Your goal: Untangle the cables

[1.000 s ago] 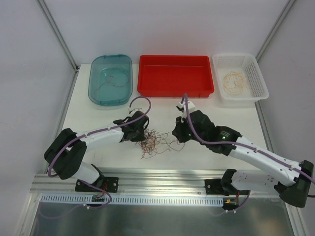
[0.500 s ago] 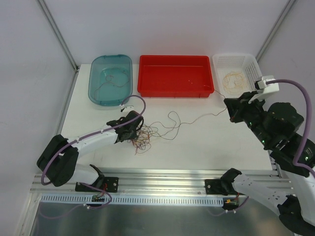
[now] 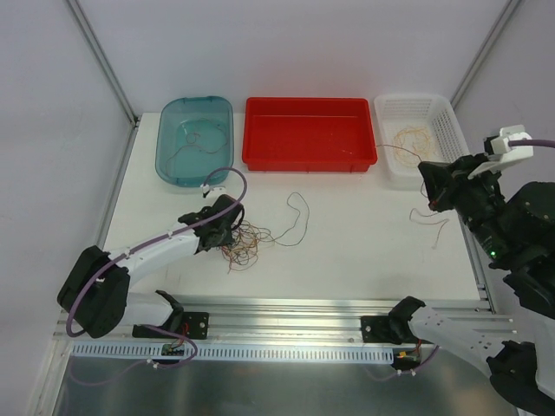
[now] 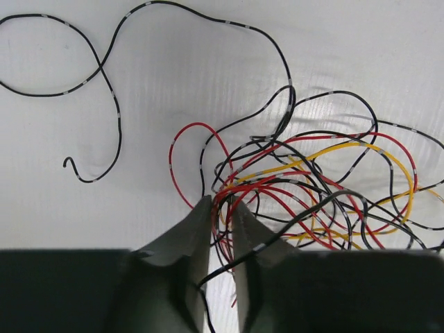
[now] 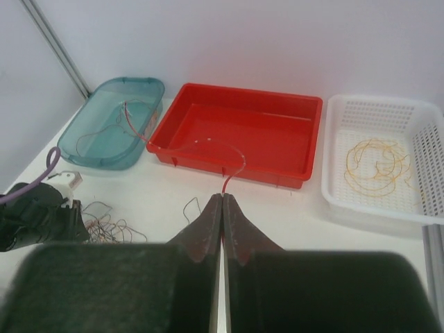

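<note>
1. Swung up and out to the far right, my right arm has left the middle of the table where it sat a second ago – and the red cable (image 5: 227,182) has come away with it, clear of the tangle (image 3: 244,243).
2. My right gripper (image 5: 222,198) is closed tight on that red cable. It arcs up from the fingertips, and its free end dangles beside the basket (image 3: 395,173).
3. My left gripper (image 4: 220,205) sits low on the tangle's left edge, jaws narrow, with red and dark strands threading the gap. I cannot tell whether it is actually pinching them.
4. What remains lies on the table in front of the left arm: red, yellow and black loops still crossed, with one black cable (image 3: 299,212) trailing loose toward the centre.
5. Risks, as I judge them:
   - The red cable is hair-thin and springy, so a quick swing toward the red tray (image 3: 303,160) could let it slide out of the fingers.
   - Its hanging end could snag the basket's rim or drop among the yellow strands there.
   - If the left jaws aren't holding, the next pull drags the whole tangle instead of freeing one strand.
</note>
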Tool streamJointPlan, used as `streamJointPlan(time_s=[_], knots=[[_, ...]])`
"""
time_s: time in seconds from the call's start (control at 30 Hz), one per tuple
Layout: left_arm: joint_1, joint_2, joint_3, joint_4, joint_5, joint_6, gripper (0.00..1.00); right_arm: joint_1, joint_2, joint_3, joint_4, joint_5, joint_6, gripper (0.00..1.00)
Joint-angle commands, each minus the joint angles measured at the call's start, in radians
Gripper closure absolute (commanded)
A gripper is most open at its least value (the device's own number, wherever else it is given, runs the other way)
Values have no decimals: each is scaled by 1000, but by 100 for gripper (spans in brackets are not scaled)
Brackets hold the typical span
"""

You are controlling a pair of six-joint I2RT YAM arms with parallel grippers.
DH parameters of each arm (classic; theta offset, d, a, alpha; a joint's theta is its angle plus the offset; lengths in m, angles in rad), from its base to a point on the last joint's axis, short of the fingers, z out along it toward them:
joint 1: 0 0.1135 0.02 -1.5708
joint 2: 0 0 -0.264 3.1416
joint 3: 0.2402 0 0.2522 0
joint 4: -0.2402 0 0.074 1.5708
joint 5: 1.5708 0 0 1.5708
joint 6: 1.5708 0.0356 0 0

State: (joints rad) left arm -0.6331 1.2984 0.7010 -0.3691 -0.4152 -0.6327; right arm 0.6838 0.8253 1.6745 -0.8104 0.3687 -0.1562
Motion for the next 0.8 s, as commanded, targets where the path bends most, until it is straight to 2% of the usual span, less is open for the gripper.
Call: streamJointPlan(time_s=[0.0, 0.07, 0.17, 0.2, 0.33, 0.47, 0.53, 0.63, 0.77], knots=[[9, -43, -14, -22, -8, 16, 80, -3, 20, 102, 28, 15, -45, 99], [10, -85, -11, -22, 24, 16, 71, -4, 34, 102, 28, -19, -39, 99], [7, -177, 8, -24, 84, 34, 45, -3, 38, 61, 37, -57, -19, 99], [7, -206, 21, -25, 99, 51, 32, -4, 37, 22, 49, -68, -11, 99], [7, -362, 81, -25, 212, 96, 10, -3, 23, -105, 115, -154, 55, 99], [0, -424, 161, -13, 377, 152, 5, -3, 32, -212, 203, -237, 142, 99], [-23, -424, 205, 16, 499, 186, 5, -4, 50, -257, 257, -290, 199, 99], [-89, -412, 250, 71, 596, 235, 5, -3, 83, -285, 306, -348, 262, 99], [-207, -383, 272, 165, 599, 312, 5, -1, 104, -305, 347, -412, 322, 99]])
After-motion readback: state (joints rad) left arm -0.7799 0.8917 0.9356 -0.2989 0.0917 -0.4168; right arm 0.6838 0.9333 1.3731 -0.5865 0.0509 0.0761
